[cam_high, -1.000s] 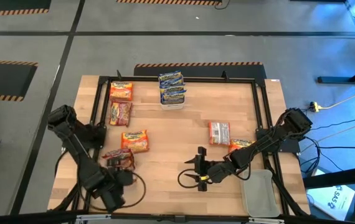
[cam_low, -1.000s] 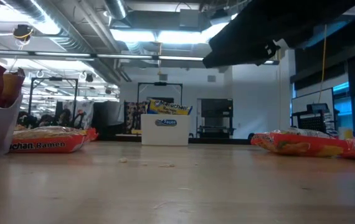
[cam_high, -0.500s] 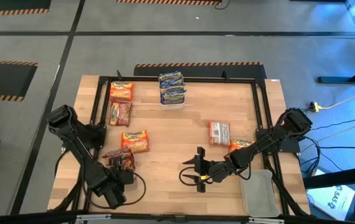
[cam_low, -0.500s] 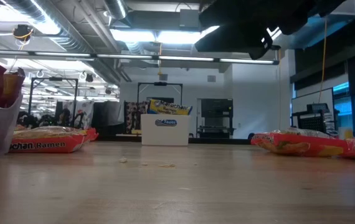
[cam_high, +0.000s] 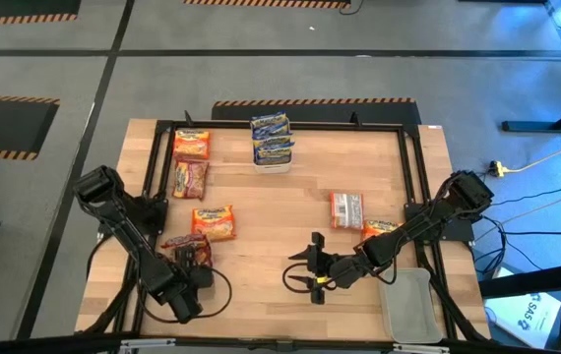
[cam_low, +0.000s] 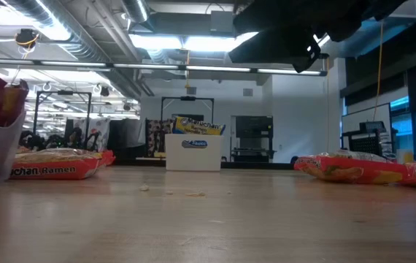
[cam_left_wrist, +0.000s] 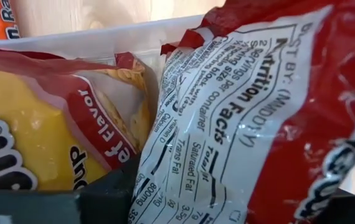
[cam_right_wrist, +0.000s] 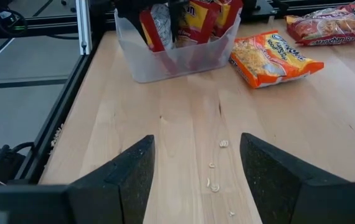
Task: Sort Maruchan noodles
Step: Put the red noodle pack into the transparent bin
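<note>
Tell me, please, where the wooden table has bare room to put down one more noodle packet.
The widest bare patch of the wooden table lies between the orange packet and the red packet, below the white tub of blue packets. The left side is crowded: packets and the clear tub of red packets, where the left gripper works.

**An industrial robot lab**

The place looks like a big open workshop or lab hall. The grey concrete floor (cam_high: pixel 54 59) has yellow-and-black striped hazard tape (cam_high: pixel 312 101) around the light wooden table (cam_high: pixel 280 221). In the low view, bare silver ceiling ducts (cam_low: pixel 84 33), long bright strip lights (cam_low: pixel 186 40) and black metal frames (cam_low: pixel 187 117) stand behind.
</note>
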`<state>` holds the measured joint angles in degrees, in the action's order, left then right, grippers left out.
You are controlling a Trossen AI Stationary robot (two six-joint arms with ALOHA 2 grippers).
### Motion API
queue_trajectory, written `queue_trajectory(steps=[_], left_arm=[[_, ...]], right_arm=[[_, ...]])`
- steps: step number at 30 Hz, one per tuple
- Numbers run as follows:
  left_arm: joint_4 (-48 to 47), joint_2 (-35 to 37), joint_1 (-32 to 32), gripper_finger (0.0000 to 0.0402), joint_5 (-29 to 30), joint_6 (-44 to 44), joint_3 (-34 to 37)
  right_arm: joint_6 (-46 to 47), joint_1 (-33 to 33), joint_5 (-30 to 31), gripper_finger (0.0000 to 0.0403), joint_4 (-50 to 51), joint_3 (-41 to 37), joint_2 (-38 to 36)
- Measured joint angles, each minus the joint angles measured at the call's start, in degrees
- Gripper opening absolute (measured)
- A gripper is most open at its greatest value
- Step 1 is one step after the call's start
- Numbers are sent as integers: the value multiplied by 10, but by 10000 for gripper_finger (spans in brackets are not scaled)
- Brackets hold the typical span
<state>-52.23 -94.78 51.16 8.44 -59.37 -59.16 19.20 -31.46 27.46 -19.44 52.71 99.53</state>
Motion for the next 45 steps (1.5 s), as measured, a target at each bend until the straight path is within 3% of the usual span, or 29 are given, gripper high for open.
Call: queue_trajectory(steps=[13,29,41,45], left_arm=[[-3,0,-3,202,26,0,0],[-36,0,-10,204,17,0,-36],[-46,0,-13,269,9,0,-36],[-56,4,-27,278,-41,8,-36]], right_arm=[[-2,0,0,218,-1,0,0],[-2,0,0,218,-11,0,0],[-2,0,0,218,-11,0,0],[-2,0,0,218,-11,0,0]])
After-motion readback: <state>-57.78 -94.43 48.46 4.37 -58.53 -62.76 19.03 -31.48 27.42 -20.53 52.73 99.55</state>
